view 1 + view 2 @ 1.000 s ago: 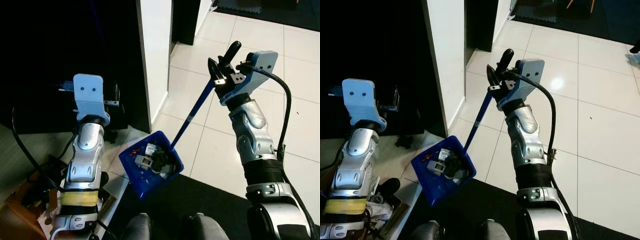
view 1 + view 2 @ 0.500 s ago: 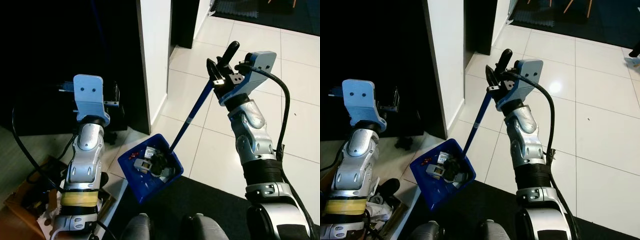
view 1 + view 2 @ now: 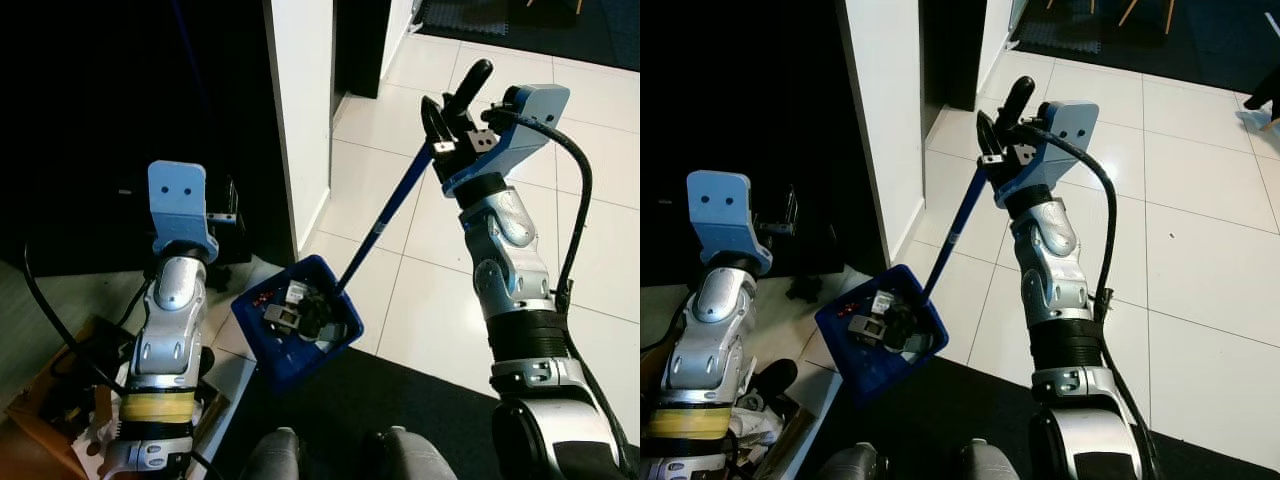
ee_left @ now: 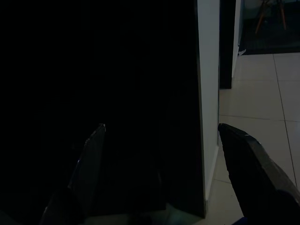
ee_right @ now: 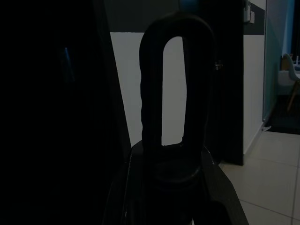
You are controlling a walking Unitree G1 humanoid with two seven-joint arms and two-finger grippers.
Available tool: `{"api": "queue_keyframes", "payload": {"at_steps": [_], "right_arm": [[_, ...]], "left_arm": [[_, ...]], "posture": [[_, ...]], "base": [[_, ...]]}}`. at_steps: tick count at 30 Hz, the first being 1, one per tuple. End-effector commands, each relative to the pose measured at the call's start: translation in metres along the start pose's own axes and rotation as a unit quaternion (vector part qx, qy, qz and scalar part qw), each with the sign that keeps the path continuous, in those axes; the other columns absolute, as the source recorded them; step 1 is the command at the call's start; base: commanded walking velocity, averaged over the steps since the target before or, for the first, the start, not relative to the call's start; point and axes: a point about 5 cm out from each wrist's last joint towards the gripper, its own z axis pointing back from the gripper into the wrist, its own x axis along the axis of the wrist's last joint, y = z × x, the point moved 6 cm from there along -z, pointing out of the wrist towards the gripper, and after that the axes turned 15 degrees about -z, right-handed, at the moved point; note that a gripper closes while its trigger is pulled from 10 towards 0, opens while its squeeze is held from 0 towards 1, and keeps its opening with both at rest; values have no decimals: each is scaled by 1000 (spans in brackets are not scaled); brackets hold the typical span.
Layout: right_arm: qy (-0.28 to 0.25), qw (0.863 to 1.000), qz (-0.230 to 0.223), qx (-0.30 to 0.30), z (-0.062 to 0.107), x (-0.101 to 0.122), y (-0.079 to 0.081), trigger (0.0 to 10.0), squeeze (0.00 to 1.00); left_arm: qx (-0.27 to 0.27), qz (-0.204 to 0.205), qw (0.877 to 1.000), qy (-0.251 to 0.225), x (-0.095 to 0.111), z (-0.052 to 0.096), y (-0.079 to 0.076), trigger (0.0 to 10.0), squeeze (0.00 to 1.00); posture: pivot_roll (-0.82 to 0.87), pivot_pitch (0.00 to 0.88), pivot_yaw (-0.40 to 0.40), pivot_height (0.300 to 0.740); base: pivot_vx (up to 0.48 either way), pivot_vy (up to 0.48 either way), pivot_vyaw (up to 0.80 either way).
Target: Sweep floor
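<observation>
My right pincer [image 3: 452, 118], upper right of frame, is clamped on the blue dustpan's handle [image 3: 385, 215]; the dustpan [image 3: 296, 322], holding debris, hangs lower centre above the tiled floor [image 3: 420, 300]. My left pincer [image 4: 159, 173] stands apart, idle.

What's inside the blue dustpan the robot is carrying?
The blue dustpan holds swept-up bits: a grey blocky piece, some black pieces and tiny red specks. Whatever lies beneath that pile is covered. The right pincer grips its long handle.
</observation>
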Motion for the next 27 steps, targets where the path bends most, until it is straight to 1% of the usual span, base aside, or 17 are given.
{"api": "queue_keyframes", "payload": {"at_steps": [1,7,27], "right_arm": [[-33,999,11,-3,-2,17,0,10000,0],[-34,999,15,-12,-2,18,-4,10000,0],[-38,999,20,-21,-2,19,-7,10000,0]], "left_arm": [[-2,-4,1000,2,0,2,-2,10000,0],[-3,-4,1000,2,1,1,-2,10000,0],[-5,-3,1000,1,3,1,-3,10000,0]], "posture": [[37,71,-3,740],[37,71,-2,740],[36,73,-1,740]], "base": [[0,0,463],[0,0,720],[0,0,794]]}}
